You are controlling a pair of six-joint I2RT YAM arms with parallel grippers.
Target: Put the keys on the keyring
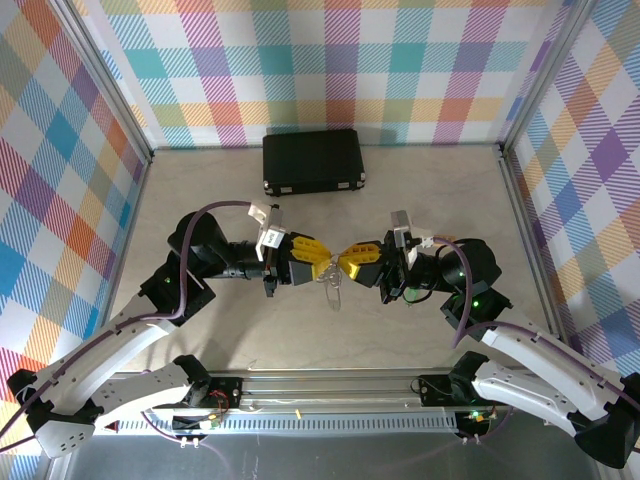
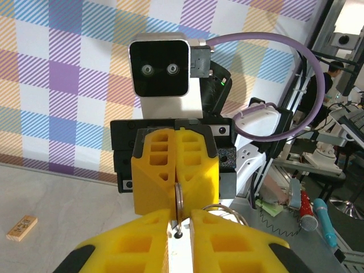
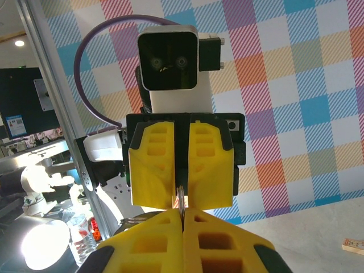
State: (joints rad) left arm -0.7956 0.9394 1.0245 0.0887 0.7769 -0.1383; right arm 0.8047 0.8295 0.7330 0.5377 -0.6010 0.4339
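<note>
- Roughly at the middle of the table [image 1: 200,190], the two grippers meet tip to tip – the left gripper [image 1: 325,266] reaches in from the left and the right gripper [image 1: 347,264] from the right, both lifted off the surface.
- From the top camera, the keyring [image 1: 333,290] shows as a thin silver loop hanging just below the point where the yellow fingertips meet, on the near side of them.
- From the left wrist, the right gripper's fingers [image 2: 196,182] are pressed together on a thin silver ring seen edge-on, which is part of the keyring.
- Between the left gripper's own fingertips sits a flat pale piece with a small hole, and the ring runs down to that hole. It looks like a silver key [image 2: 180,245], though the angle is too tight to be sure.
- From the right wrist, the left gripper's fingers are slightly open, with a dark gap between them – the same sliver of ring shows at the tips.
- A black case [image 1: 313,160] lies flat on the far side of the table, well apart from the grippers.
- A small wooden block [image 2: 21,227] lies on the tabletop, away from both arms.
</note>
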